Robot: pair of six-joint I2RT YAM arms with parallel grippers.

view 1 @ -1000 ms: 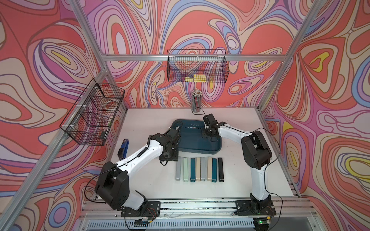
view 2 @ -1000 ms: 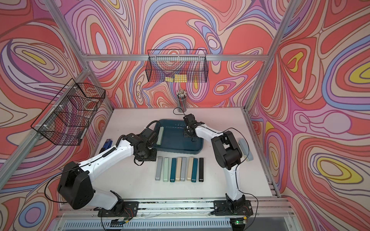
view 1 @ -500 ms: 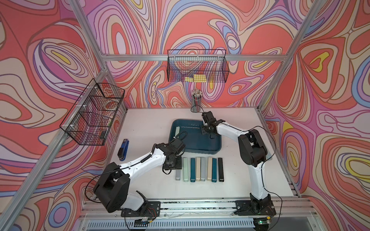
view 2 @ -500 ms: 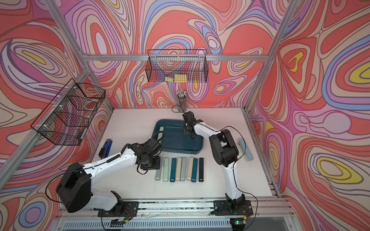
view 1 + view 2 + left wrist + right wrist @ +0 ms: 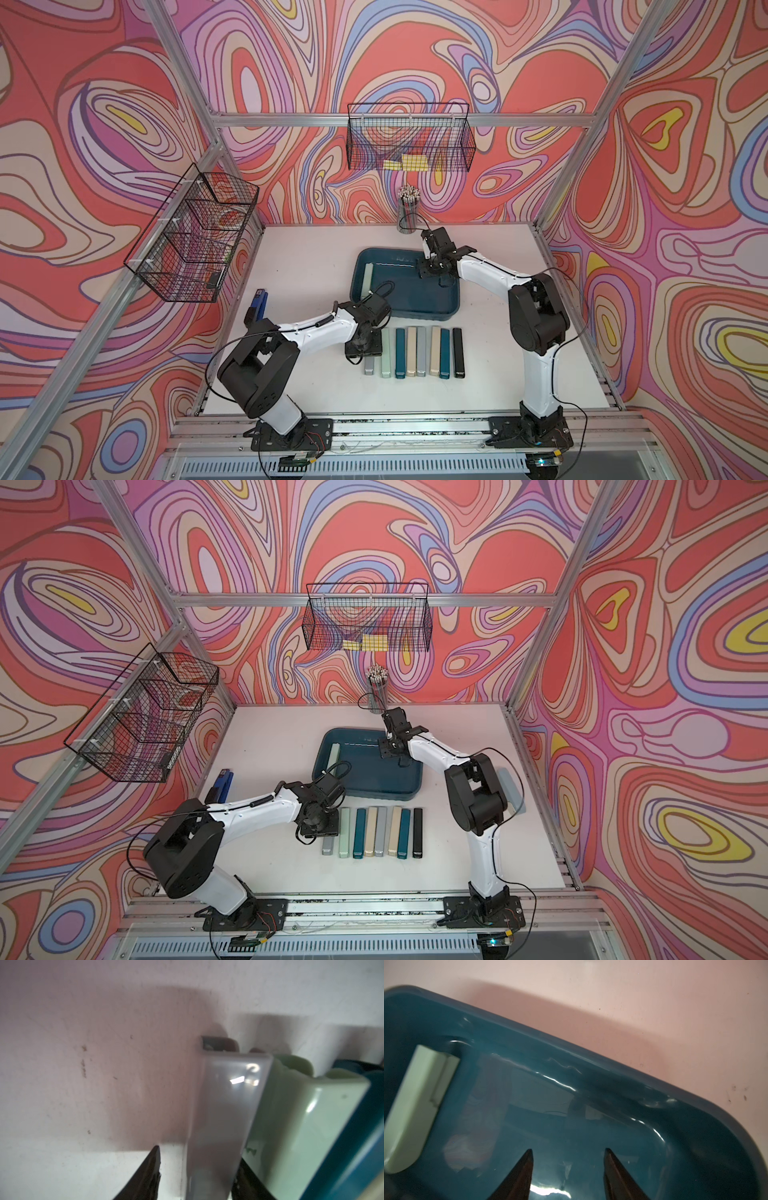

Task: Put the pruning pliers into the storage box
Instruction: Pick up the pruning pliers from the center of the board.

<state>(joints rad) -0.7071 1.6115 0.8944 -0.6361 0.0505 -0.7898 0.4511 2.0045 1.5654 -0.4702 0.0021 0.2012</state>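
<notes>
Left jaws have dropped from the storage box [image 5: 415, 314] onto the end grey pruning pliers [image 5: 224, 1115], part-open astride them and needing a centred squeeze; right jaws sit open, empty.

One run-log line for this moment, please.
left gripper: open, straddling grey bar at row end | right gripper: open, empty, above storage box | in box: one pale green bar | on table: eight bars

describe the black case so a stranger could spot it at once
On the white table, find the shallow dark teal-blue plastic tray; a row of slim bar-shaped cases lies between it and the arm bases. At the end towards the right arm is the only black bar, beside a dark teal one.
</notes>
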